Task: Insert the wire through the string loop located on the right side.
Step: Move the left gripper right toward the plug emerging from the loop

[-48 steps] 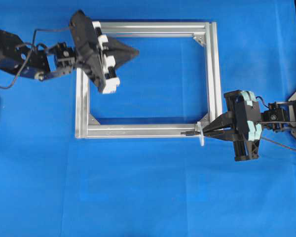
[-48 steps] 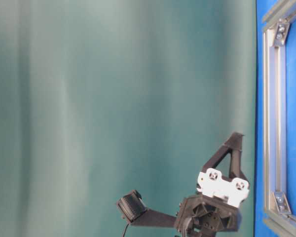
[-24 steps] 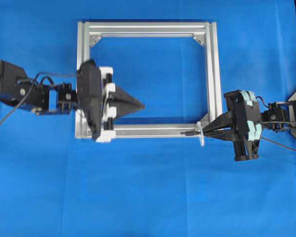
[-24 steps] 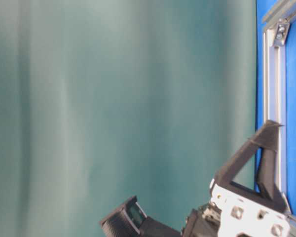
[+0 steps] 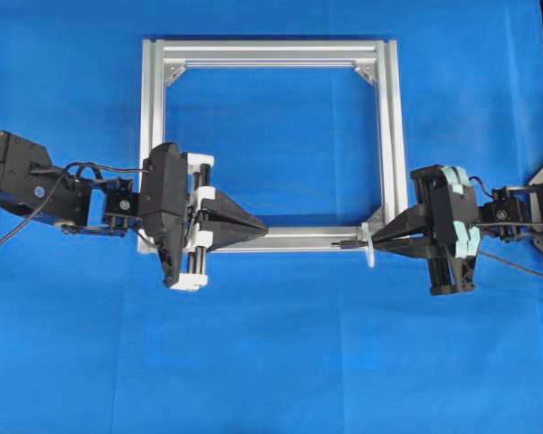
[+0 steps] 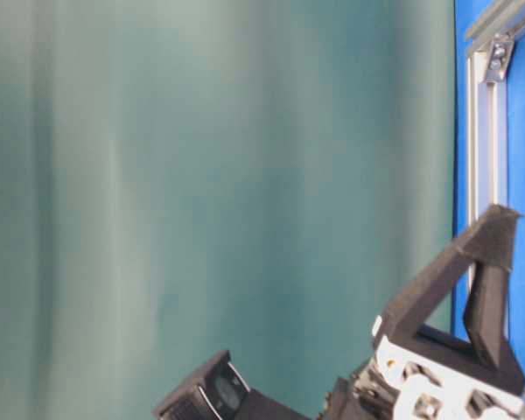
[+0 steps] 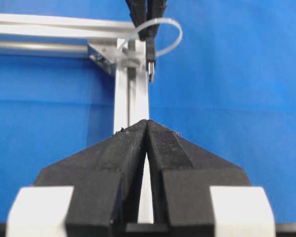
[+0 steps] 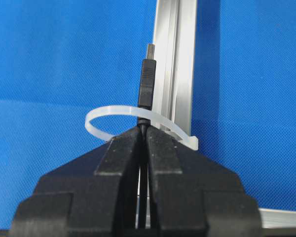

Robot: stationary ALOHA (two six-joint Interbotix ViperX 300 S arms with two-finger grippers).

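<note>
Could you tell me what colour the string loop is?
Translucent white; the string loop shows best in the right wrist view.

The wire's (image 8: 146, 86) plug tip pokes through the string loop (image 8: 138, 121) (thin, white).

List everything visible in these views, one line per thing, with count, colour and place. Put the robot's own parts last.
Rectangular aluminium frame: one, silver, upper middle of the blue surface.
Triangular corner brackets: four, silver, inside the frame's corners.
White string loop: one, translucent white, at the frame's lower right corner, arching out beside the bar.
Thin black wire with a plug tip: one, black with a metal end; the tip pokes through the loop and points along the lower bar.
Blue table cover: one, under everything.
Green backdrop: one, teal, fills the table-level view.
Left gripper: black, white pads, shut and empty, over the lower bar's left part.
Right gripper: black, shut on the wire just behind the loop.
</note>
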